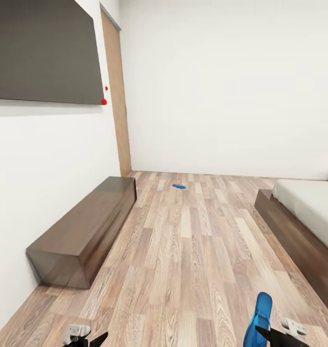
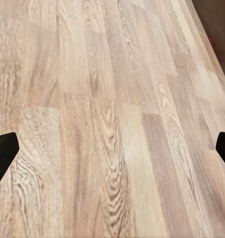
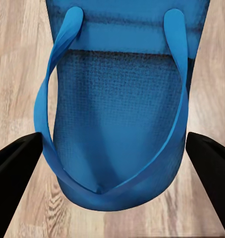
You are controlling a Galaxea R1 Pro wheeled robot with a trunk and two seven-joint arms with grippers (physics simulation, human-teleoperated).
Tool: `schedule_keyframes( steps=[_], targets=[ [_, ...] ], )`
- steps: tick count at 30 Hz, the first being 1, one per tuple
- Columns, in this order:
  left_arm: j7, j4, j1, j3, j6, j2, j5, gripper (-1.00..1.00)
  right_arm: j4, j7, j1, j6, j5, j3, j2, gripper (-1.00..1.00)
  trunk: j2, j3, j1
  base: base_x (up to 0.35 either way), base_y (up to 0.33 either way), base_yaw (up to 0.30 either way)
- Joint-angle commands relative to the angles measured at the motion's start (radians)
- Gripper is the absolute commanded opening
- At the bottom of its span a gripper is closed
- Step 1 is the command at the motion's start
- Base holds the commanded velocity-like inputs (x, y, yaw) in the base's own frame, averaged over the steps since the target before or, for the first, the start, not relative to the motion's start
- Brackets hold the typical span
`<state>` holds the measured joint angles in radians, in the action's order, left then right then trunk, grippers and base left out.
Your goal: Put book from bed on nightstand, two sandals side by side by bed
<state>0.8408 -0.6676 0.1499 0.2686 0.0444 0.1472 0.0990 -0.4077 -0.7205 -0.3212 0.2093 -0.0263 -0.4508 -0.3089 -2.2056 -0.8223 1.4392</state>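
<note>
Right hand (image 3: 112, 148): holds one blue sandal (image 3: 117, 109).
Left hand (image 2: 112, 148): wide apart, holding nothing.
Other sandal (image 1: 178, 186): far floor (image 1: 192, 250).

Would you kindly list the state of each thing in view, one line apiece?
Near sandal: at the right gripper, sole between its fingers; gripped and raised off the floor.
Far sandal: lying flat on the wood floor, far from the bed.
Left gripper: open, empty, over bare floor.
TV bench: standing along the wall.
</note>
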Motion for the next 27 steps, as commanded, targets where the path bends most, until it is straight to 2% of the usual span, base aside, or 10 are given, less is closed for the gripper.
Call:
schedule_keyframes(
  steps=[1, 27],
  targets=[
    [0.005, 0.0, 0.0, 0.001, 0.005, 0.0, 0.005, 1.0, 0.0, -0.005, -0.001, 0.01, -0.003, -0.006, 0.001, -1.0, 0.0, -0.001, 0.0, 0.0, 0.0, -0.166],
    [0.004, 0.0, 0.0, 0.001, 0.005, -0.002, 0.005, 1.0, 0.0, -0.005, -0.001, 0.01, -0.003, -0.006, 0.001, -1.0, 0.0, -0.001, 0.0, 0.0, 0.0, -0.166]
  ],
)
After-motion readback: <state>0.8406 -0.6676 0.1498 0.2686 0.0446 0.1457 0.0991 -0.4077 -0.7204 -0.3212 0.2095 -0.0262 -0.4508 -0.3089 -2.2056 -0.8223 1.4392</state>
